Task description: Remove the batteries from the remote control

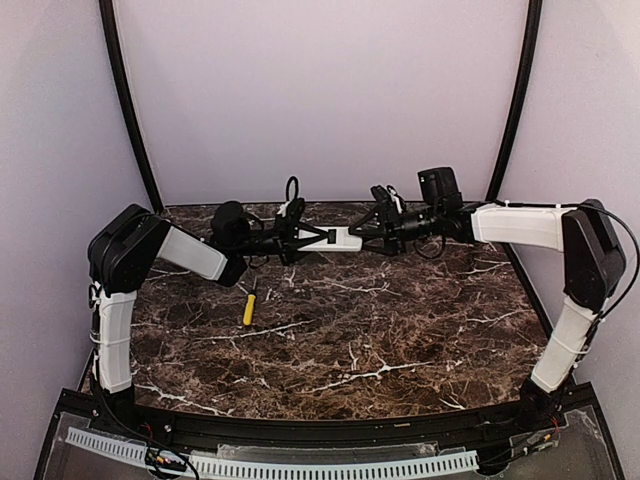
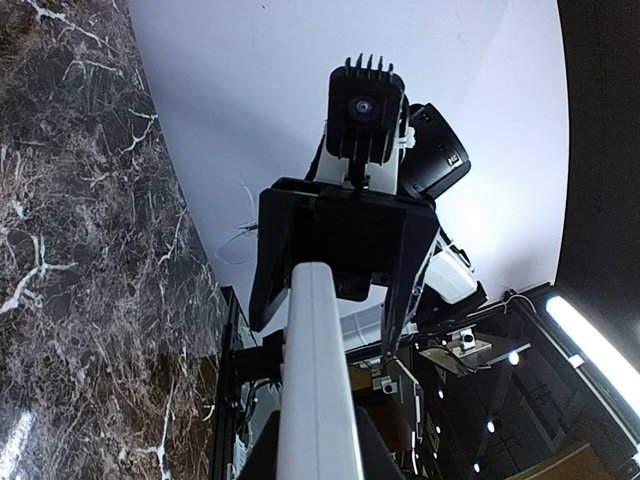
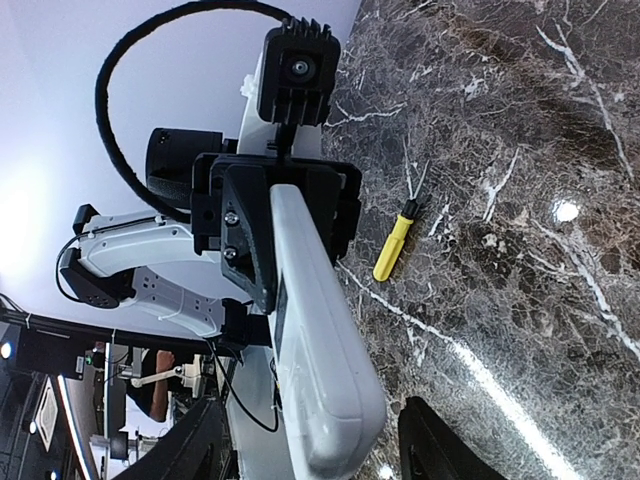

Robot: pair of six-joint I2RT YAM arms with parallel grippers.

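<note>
Remote control (image 1: 345,239) level midair, long axis left to right

Layout of the work area. The desk (image 1: 400,340) extends forward from the two arm bases at its near edge. The remote control (image 1: 340,238) is above the far middle of the desk, clear of its surface, with its long axis running left to right. The left end effector (image 1: 305,237) is at the remote control's left end, its fingers one on each side and touching it. The right end effector (image 1: 372,232) is at the right end, its fingers straddling the remote control with gaps. The two end effectors face each other along the remote control. The screwdriver (image 1: 249,308) lies on the desk, nearer than the remote control, left of centre, and apart from both arms.
</note>
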